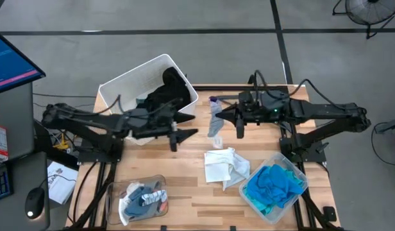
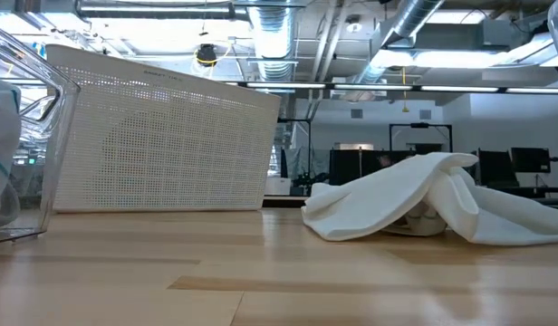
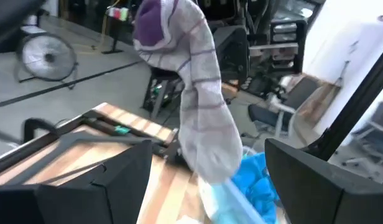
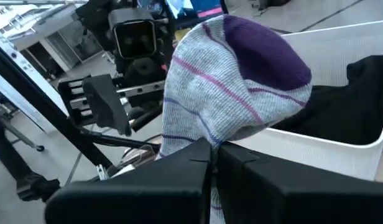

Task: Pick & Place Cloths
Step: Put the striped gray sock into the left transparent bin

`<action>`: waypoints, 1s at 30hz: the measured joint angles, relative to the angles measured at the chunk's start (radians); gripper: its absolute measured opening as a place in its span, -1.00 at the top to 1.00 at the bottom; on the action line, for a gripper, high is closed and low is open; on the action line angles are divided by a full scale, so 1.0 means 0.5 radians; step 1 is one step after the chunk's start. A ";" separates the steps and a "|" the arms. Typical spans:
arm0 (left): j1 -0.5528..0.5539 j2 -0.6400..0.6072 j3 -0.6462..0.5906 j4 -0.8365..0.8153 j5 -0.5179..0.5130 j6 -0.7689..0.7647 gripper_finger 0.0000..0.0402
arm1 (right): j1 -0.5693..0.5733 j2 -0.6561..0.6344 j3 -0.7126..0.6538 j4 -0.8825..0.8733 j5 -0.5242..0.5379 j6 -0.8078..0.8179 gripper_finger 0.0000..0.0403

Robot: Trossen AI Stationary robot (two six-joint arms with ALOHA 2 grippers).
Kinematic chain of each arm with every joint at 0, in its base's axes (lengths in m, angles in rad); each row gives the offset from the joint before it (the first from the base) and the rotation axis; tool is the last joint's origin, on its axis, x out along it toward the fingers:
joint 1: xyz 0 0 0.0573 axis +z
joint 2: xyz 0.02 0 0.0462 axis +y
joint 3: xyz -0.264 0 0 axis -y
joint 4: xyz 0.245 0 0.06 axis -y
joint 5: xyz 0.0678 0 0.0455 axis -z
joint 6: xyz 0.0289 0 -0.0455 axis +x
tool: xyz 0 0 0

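Right gripper [image 1: 218, 116] over the table's far edge, near its middle, fingers pressed together on a grey sock [image 1: 215, 122] with purple toe and thin purple stripes — sock dangling clear of the wood, just beside the white bin [image 1: 114, 90]. Same sock [image 4: 222, 93] draped over the closed fingers in the right wrist view, purple toe uppermost. Left gripper [image 1: 183, 127] raised above the table beside the bin's near rim, pointing toward the sock, fingers spread wide apart with nothing between them; sock [image 3: 198, 106] hanging in front of them in the left wrist view. Bin at the far left corner, tilted, black cloth [image 1: 165, 93] heaped inside. White cloth [image 1: 224, 167] crumpled on the table [image 1: 184, 186] near the middle — a soft folded mound in the low view [image 2: 424, 204]. Turquoise cloth [image 1: 274, 185] bunched in a clear container [image 1: 251, 200] at the near right corner. Grey, white and orange cloths [image 1: 143, 196] in another clear container [image 1: 111, 192] by the near left edge.
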 joint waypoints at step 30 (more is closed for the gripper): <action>0.196 0.409 0.000 0.494 0.486 -0.080 0.48 | 0.229 0.196 -0.001 0.246 -0.048 -0.006 1.00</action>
